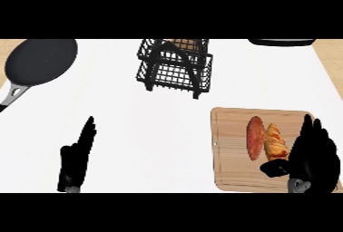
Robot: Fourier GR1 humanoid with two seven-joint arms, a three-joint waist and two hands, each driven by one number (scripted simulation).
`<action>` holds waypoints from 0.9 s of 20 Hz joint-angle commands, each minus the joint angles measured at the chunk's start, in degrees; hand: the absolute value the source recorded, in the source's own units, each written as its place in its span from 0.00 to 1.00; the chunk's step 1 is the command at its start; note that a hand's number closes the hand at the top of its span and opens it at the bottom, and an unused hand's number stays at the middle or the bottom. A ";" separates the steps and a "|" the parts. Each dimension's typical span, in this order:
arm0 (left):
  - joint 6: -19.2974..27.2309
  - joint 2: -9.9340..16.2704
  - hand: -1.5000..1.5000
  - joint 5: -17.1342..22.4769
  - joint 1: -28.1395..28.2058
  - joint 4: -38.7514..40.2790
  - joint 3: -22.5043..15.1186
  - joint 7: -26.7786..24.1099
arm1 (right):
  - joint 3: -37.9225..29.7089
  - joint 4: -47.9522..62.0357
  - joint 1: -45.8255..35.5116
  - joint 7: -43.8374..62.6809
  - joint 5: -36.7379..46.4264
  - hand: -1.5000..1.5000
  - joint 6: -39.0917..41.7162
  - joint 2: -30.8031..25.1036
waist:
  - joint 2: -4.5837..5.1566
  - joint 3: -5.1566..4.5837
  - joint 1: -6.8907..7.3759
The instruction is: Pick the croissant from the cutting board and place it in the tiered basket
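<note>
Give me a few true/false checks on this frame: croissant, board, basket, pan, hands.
1. The croissant lies on the board. True.
2. A reddish sausage lies right of the croissant. False: it lies to its left.
3. The basket stands beyond the board, nearer the counter's middle. True.
4. The pan sits at the counter's right. False: it is at the far left.
5. The right hand is over the board, beside the croissant. True.
6. The left hand holds the pan's handle. False: it is open, apart from the pan.
</note>
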 commanded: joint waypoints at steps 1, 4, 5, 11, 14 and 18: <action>-1.19 0.27 0.50 0.38 0.52 -0.33 0.65 0.01 | 1.42 6.63 -4.93 9.16 3.52 0.00 3.96 6.38 | -0.03 0.03 -0.25; 0.68 -1.46 0.50 -1.01 -1.90 1.53 0.78 0.63 | -2.35 2.35 -6.08 8.36 1.47 0.00 10.20 6.56 | -0.13 0.01 -1.07; 1.49 -2.37 0.50 -1.97 0.94 0.00 -0.74 -0.76 | -3.57 10.82 -9.76 6.93 3.25 0.00 5.98 8.22 | -0.01 0.04 -0.33; 0.09 -1.17 0.50 -1.55 0.64 -0.54 -0.04 0.56 | -6.22 12.75 -11.24 10.34 4.46 0.00 14.24 12.95 | -0.07 0.01 -0.15; 2.03 -3.64 0.50 -2.73 -0.90 2.83 -0.04 -0.52 | -8.79 13.56 -7.68 6.59 4.45 0.00 12.83 12.49 | -0.05 0.01 -1.06; -0.12 -2.75 0.50 -2.00 -1.58 3.90 1.07 -0.52 | -9.22 15.36 -12.10 8.33 4.03 0.00 15.30 13.41 | -0.01 0.00 -0.79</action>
